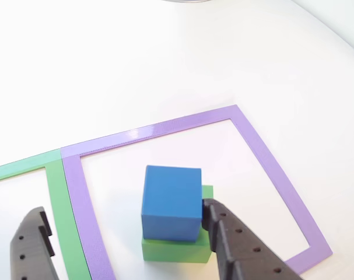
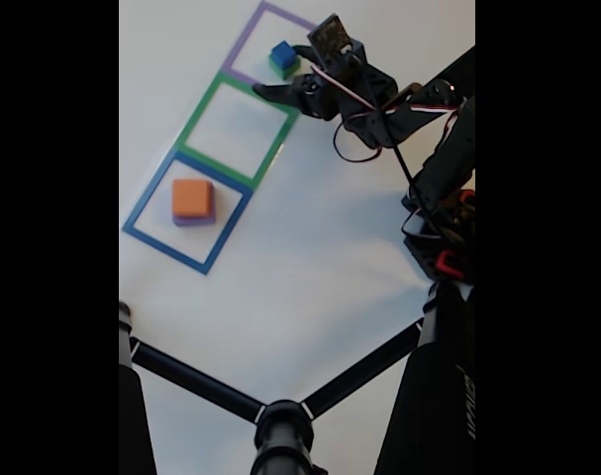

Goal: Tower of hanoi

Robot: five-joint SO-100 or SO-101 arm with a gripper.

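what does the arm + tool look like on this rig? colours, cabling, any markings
In the fixed view the arm is black, blocky links with red parts near its base and thin white and dark cables looping along it. The tool in the other view has two matte black, printed-looking fingers with rows of small round holes and notched edges. No markings readable.

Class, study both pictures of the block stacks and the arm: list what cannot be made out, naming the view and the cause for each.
- Green block, other view: the blue cube on it covers most of its top.
- Purple block, fixed view: under the orange block, only edges show.
- Gripper, other view: finger bases cut off by the bottom edge.
- Gripper's contact with the blocks, fixed view: too small to tell.
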